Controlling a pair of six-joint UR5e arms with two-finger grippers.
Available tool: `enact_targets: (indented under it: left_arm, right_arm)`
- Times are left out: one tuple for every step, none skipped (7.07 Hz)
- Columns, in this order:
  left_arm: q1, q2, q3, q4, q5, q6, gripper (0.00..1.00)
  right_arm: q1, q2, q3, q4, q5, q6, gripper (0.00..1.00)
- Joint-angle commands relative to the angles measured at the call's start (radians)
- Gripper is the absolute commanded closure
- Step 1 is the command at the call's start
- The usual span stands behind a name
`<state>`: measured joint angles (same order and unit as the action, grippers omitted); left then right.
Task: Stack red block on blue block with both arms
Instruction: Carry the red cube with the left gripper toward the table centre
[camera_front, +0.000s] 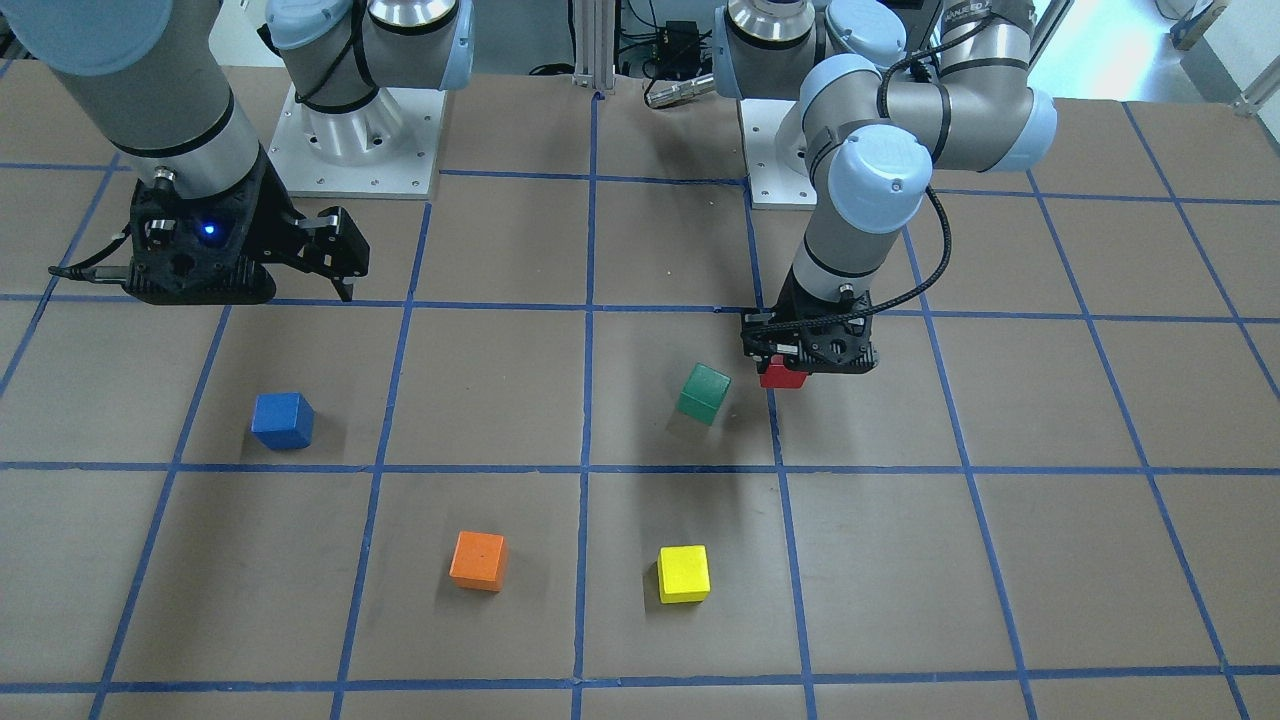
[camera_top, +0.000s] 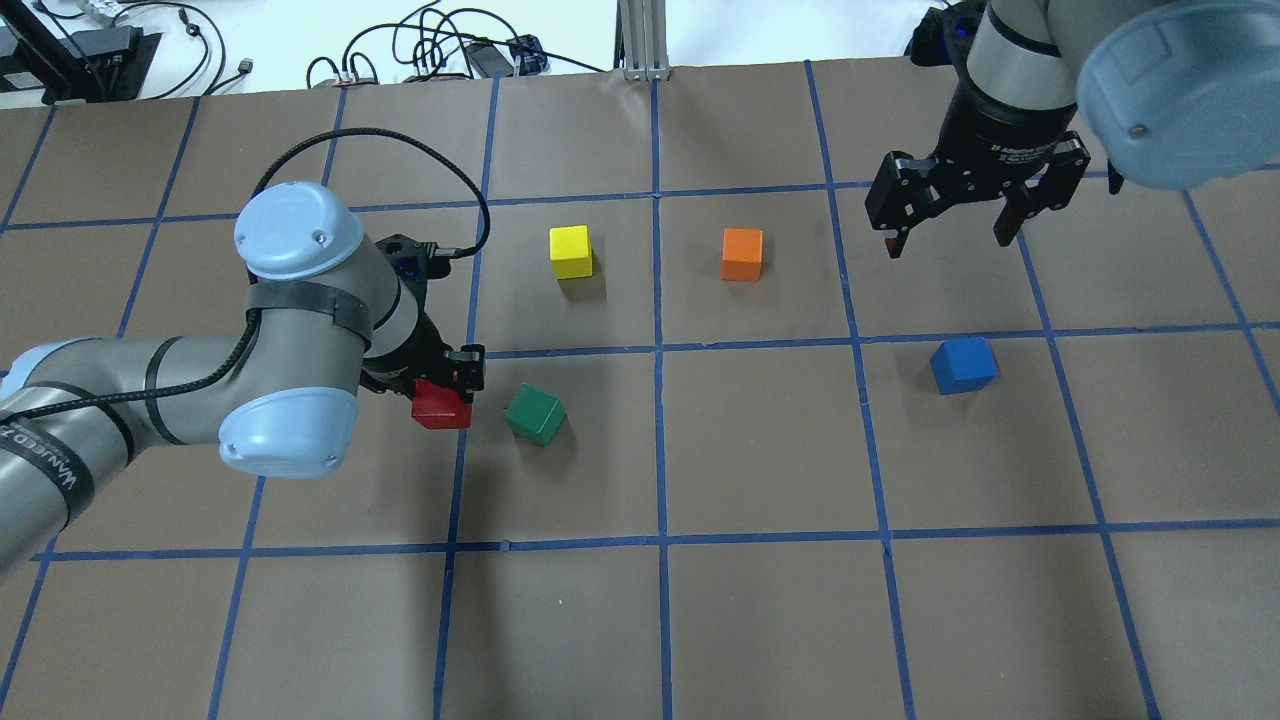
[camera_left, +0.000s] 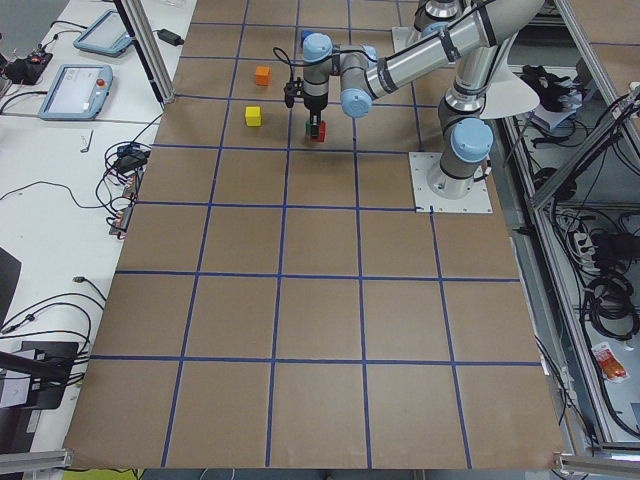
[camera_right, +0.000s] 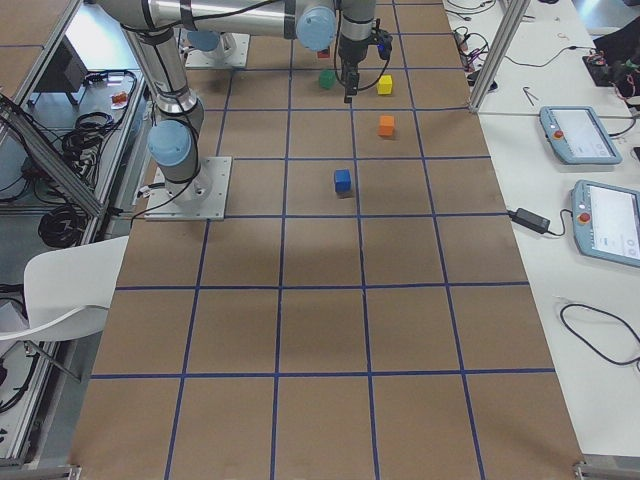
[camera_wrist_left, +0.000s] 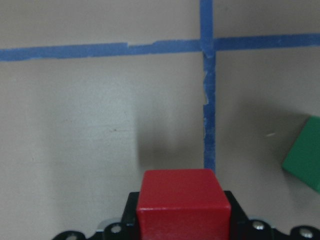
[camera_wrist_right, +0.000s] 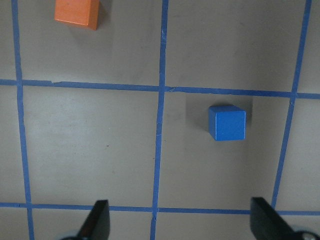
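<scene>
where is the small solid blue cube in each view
front-facing: small solid blue cube, centre left
overhead: cube centre right
exterior left: cube tiny, top
exterior right: cube upper middle
left wrist: not in it
right wrist: cube right of centre
landmark: small solid orange cube

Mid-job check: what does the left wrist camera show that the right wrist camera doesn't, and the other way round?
Left wrist only: the red block, close up in the left gripper, and a corner of the green block at the right edge. Right wrist only: the blue block standing alone, the orange block at top left, and the right arm's spread fingers with nothing between them. Both: the brown table and its blue tape lines.
</scene>
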<state>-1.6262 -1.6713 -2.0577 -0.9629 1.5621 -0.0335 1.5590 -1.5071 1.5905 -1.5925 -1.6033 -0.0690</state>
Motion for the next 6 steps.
enact_targets:
  left_arm:
    - [-0.171, -0.057, 0.155, -0.071, -0.010, -0.183, 1.00]
    - [-0.207, -0.108, 0.200, -0.065, -0.046, -0.247, 1.00]
    - [-0.239, -0.169, 0.244, -0.056, -0.066, -0.306, 1.00]
    - [-0.273, -0.226, 0.284, -0.053, -0.062, -0.336, 1.00]
    - [-0.296, -0.279, 0.338, -0.039, -0.063, -0.389, 1.00]
    - [-0.314, -0.332, 0.391, -0.039, -0.060, -0.416, 1.00]
  right_arm:
    - [0.000, 0.002, 0.002, 0.000, -0.007, 0.000, 0.00]
    - [0.000, 0.001, 0.002, 0.002, -0.007, 0.000, 0.00]
    - [0.000, -0.001, 0.000, -0.004, -0.007, 0.000, 0.00]
    - [0.001, -0.002, 0.000, -0.004, -0.006, 0.000, 0.00]
    - [0.001, -0.002, -0.001, -0.003, -0.006, 0.002, 0.00]
    - [0.001, -0.002, -0.006, -0.006, -0.004, 0.005, 0.00]
